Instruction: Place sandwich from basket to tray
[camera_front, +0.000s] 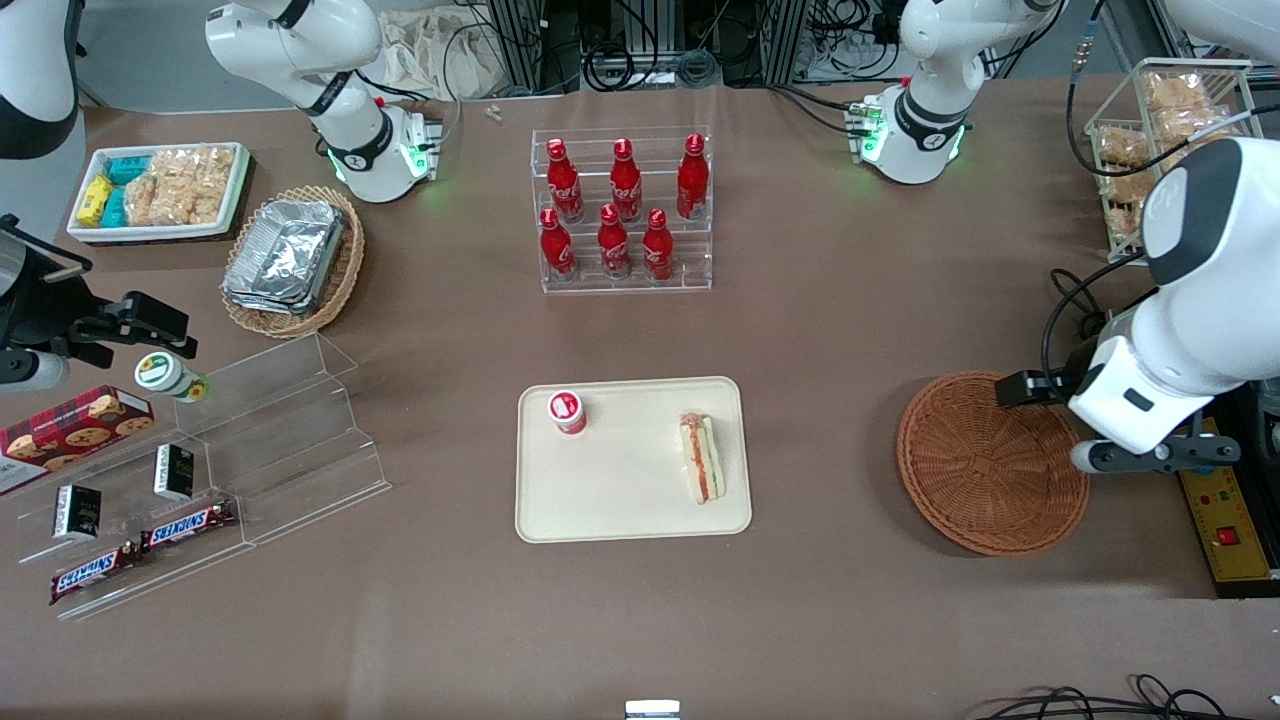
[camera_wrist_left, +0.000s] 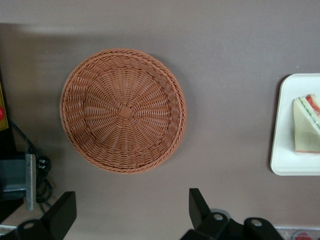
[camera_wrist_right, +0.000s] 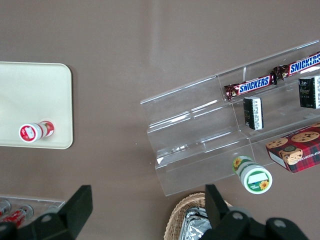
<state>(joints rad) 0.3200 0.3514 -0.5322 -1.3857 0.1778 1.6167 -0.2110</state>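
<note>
Fingers (camera_wrist_left: 62, 215) of the gripper (camera_wrist_left: 131, 212) stand apart, holding nothing, above the basket (camera_wrist_left: 123, 111); sandwich (camera_front: 702, 458) lies on the tray (camera_front: 620, 490), well apart. Dropping lower might bump the basket.

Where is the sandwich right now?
The sandwich lies on the tray, at its edge toward the working arm's end, apart from the small red-capped cup. The open gripper hovers by the basket, holding nothing.
</note>
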